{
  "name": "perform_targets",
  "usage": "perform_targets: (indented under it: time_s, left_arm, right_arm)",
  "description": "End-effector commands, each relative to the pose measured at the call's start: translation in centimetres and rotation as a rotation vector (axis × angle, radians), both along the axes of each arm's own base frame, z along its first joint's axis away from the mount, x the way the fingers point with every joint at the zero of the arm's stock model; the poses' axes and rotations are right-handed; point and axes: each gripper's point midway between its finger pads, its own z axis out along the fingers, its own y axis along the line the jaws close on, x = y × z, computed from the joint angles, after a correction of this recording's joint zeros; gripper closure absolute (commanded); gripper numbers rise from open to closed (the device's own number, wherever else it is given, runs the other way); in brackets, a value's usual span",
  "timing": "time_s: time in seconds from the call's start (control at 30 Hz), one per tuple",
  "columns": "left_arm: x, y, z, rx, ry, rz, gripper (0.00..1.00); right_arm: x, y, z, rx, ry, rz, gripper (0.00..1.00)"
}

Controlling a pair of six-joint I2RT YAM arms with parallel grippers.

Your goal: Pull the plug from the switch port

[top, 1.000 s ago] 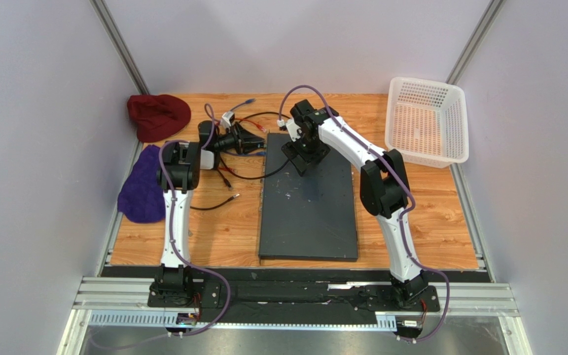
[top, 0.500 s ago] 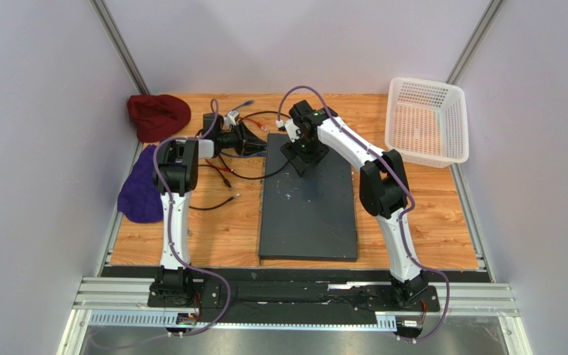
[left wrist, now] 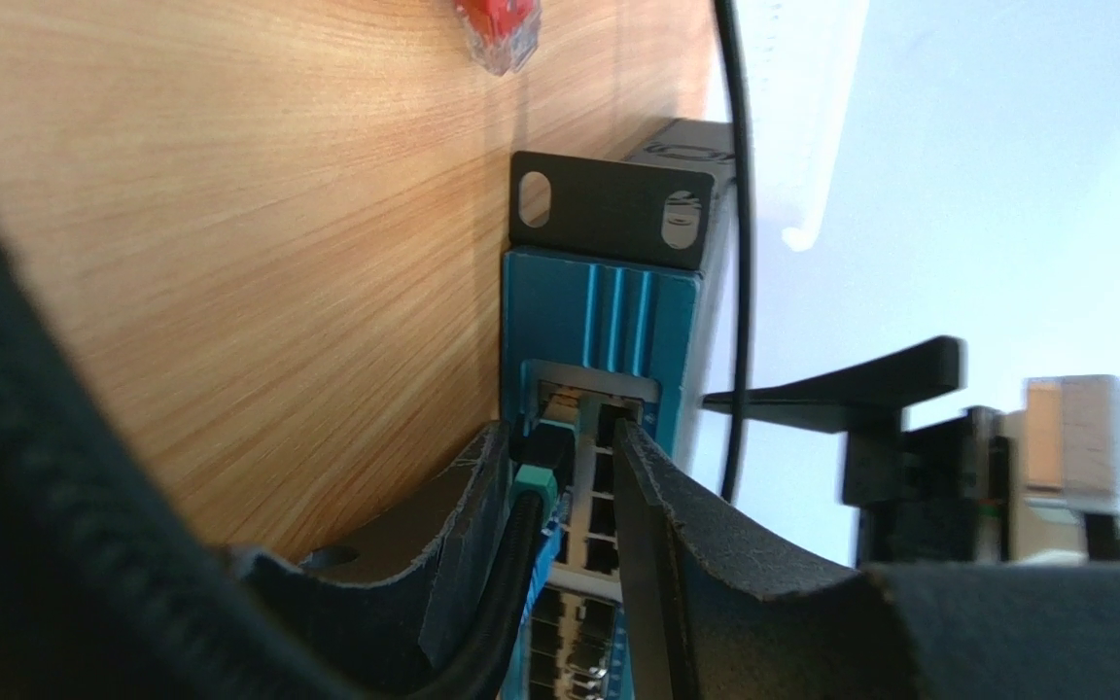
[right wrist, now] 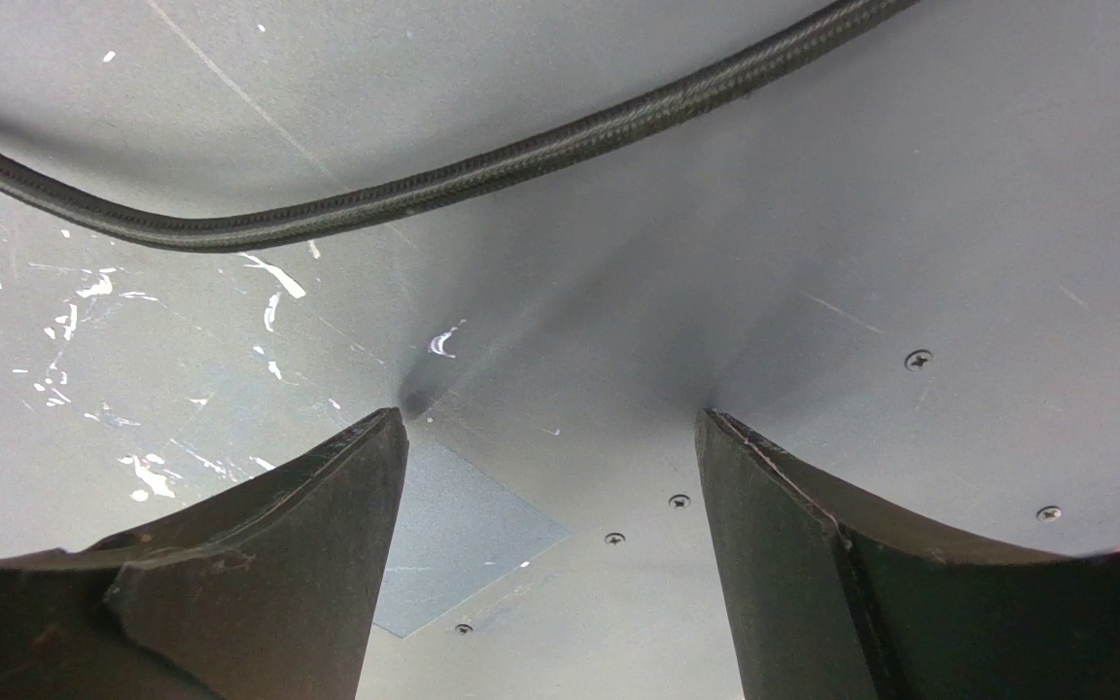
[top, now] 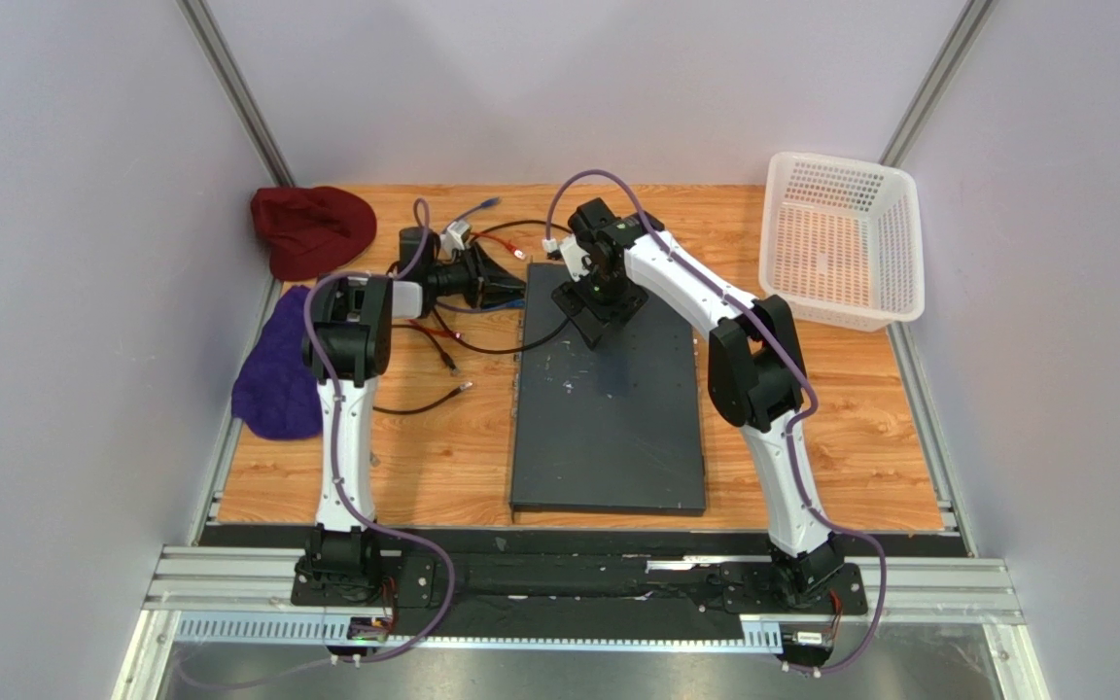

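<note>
Two grippers, one switch [top: 610, 394], one plug.
Top view: switch at centre; two cloths [top: 312, 229] left, one basket [top: 895, 292] upper right, tangled cables [top: 478, 328] at its upper-left corner. Left wrist: left gripper [left wrist: 562, 428] straddles the green plug [left wrist: 538, 489] in the blue port face; whether it grips, I cannot tell. Right wrist: right gripper [right wrist: 551, 416] spread wide, tips on the switch top; one black cable [right wrist: 420, 183] crosses above.
</note>
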Motion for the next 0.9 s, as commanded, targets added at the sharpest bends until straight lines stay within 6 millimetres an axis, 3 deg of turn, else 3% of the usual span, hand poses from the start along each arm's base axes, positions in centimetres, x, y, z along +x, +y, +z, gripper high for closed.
perform_targets:
  time_s: [0.0, 0.6, 0.87]
  left_arm:
    - [-3.07, -3.00, 0.62, -0.163, -0.015, -0.139, 0.59]
    - [-3.20, -3.05, 0.48, -0.202, 0.001, -0.138, 0.77]
    - [-3.04, -2.90, 0.82, -0.179, -0.008, -0.146, 1.00]
  right_arm:
    - [0.28, 0.44, 2.96, 0.024, -0.071, 0.017, 0.23]
    - [0.09, 1.08, 2.52, 0.021, -0.068, 0.031, 0.22]
    - [0.11, 1.06, 2.23, 0.014, -0.067, 0.034, 0.23]
